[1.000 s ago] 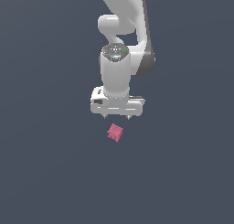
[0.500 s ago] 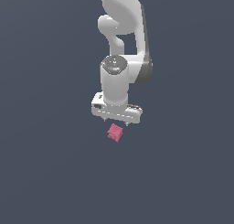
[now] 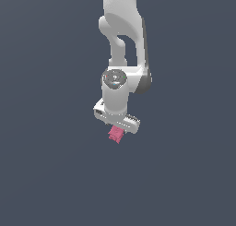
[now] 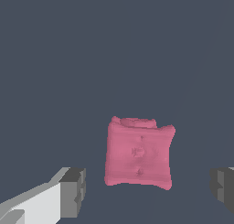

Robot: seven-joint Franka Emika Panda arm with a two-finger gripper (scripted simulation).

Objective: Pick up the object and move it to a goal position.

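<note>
The object (image 3: 115, 134) is a small pink-red blocky lump lying on the dark grey floor. In the exterior view the white hand hangs right over it and covers its upper part. My gripper (image 3: 116, 129) is open. In the wrist view the object (image 4: 139, 154) sits between the two grey fingertips (image 4: 74, 192), one on each side of it, with a gap left on both sides. The gripper (image 4: 148, 187) touches nothing that I can see.
The white arm (image 3: 123, 45) rises behind the hand toward the top of the exterior view. Around the object there is only flat dark grey ground (image 3: 50, 165).
The hand has come down over the object and turned a little. The object has stayed where it was and is now partly covered by the hand.
</note>
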